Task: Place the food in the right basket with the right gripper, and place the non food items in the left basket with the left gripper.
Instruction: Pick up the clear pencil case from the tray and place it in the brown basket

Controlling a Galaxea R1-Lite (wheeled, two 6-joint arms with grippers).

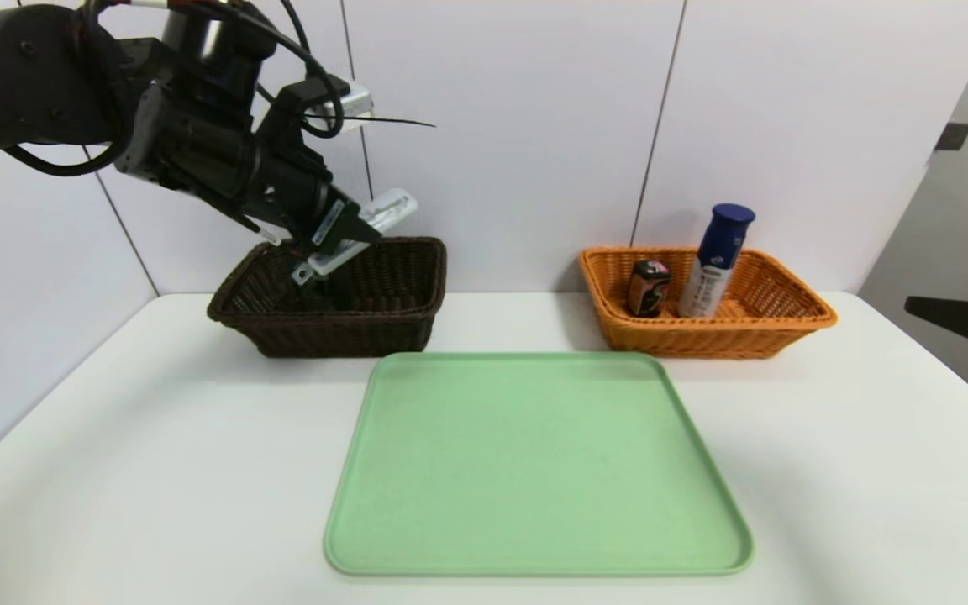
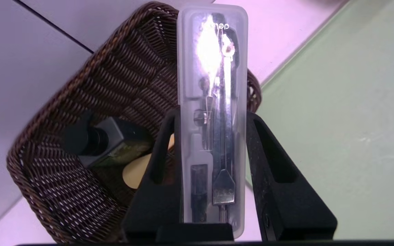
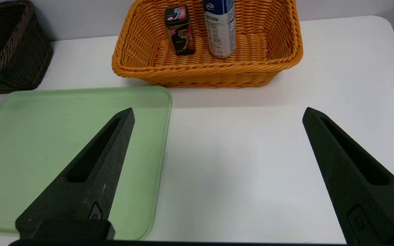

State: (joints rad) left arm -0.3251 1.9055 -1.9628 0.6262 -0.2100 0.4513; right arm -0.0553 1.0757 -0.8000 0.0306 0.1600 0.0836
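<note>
Case (image 2: 212,112), clear-grey, flat and long, pinched across its narrow width by the fingers (image 2: 162,171) of my left gripper (image 1: 348,231), one finger against each long edge. Its long axis runs crosswise to the line of the fingers, so its length sticks out to both sides of them; in the head view the far end tilts upward and away from the arm. Case hangs above the left basket (image 1: 417,252), the dark brown woven one, over the rim on the orange basket's side, and touches nothing but the fingers.

Inside the left basket lies the black square bottle (image 2: 108,145), cap toward one end wall; a pale rounded shape beside it is partly hidden by a finger, and I cannot tell what it is.

Judgement: the coming move is a release, and it turns on whether the whole length clears the rim. With the near end over the basket and the far end raised, I judge a short descent toward the basket floor safer than letting go from here.

Beside the left basket stands the right basket (image 1: 786,315), orange, holding the blue-capped white bottle (image 1: 715,260) and the small dark box (image 1: 648,287). Green tray (image 1: 534,462) lies on the bench (image 1: 114,470) in front of both. My right gripper (image 3: 217,116) idles near the right basket, fingers spread wide, holding nothing.
</note>
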